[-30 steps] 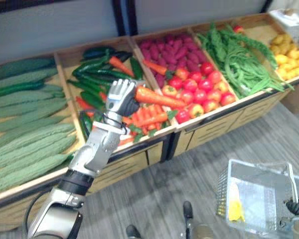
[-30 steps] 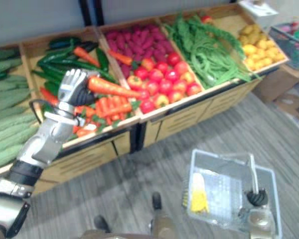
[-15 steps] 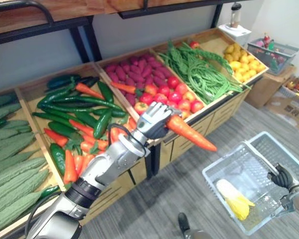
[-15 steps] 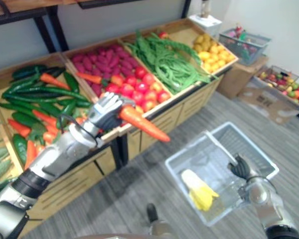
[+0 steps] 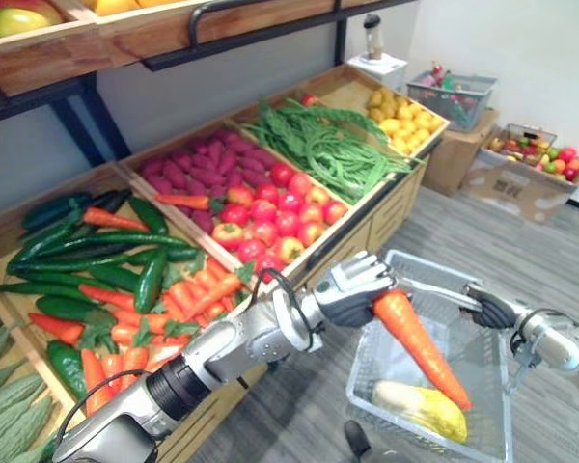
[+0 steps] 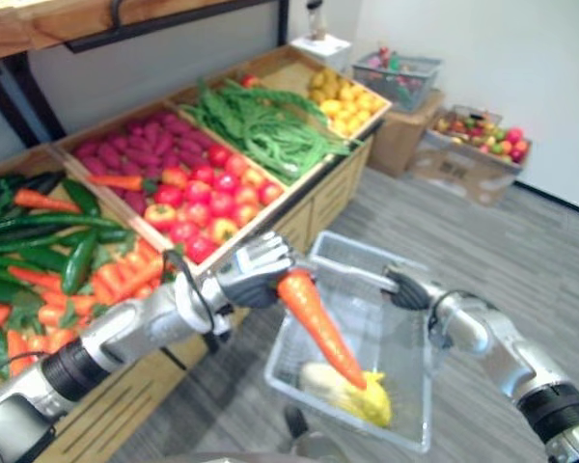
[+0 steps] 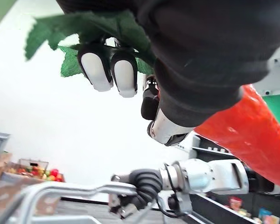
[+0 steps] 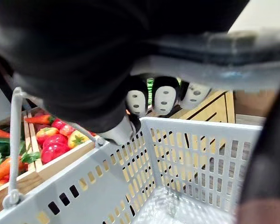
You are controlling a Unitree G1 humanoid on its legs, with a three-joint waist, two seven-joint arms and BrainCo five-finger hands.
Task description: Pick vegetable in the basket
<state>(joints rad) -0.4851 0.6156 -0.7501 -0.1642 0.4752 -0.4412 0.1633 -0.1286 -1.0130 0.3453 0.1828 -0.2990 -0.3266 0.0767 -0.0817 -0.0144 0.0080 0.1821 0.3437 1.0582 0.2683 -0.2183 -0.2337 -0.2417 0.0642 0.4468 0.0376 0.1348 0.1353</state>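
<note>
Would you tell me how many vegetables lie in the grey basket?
1: a yellow napa cabbage lies at the near end of the basket. The carrot is in the left hand over it; the right hand holds the handle.

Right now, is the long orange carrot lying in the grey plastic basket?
Not lying in it. The left hand grips the long orange carrot tip-down over the grey plastic basket.
</note>
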